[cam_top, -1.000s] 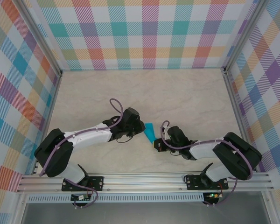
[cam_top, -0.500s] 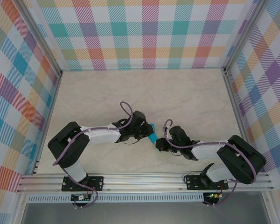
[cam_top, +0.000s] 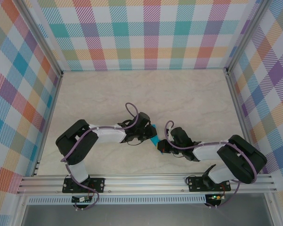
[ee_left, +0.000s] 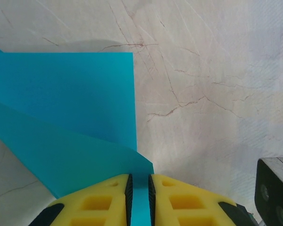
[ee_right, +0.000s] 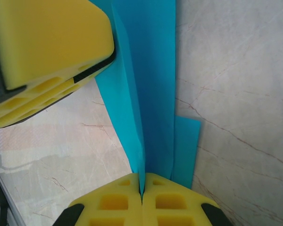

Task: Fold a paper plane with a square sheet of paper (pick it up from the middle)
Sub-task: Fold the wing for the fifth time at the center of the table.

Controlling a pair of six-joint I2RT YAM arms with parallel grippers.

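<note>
The folded teal paper plane (cam_top: 153,136) was pictured between the two arms, low over the near middle of the marbled surface (cam_top: 132,94). The left gripper (ee_left: 139,181) was part open around one edge of the sheet, while the right gripper (ee_right: 142,182) was pinched tight on its centre crease.

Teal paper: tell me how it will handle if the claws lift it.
Likely floppy: the teal paper is thin and its folded layers splay apart. Probably very light: only the right claw holds it, by a mere pinch.
</note>
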